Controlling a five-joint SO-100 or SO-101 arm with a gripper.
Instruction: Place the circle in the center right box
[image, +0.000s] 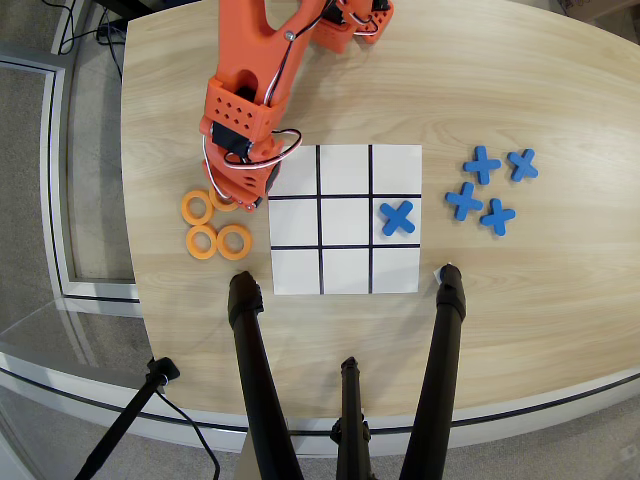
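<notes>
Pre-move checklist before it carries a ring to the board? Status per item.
1. Gripper over the ring cluster: ok.
2. Ring held in the jaws: cannot tell, arm hides it.
3. Other three rings flat on the table: ok.
4. Empty middle-row cell nearest the rings free: ok.
5. Blue cross stays in the opposite end cell: ok.
6. Path onto the board free: ok.
</notes>
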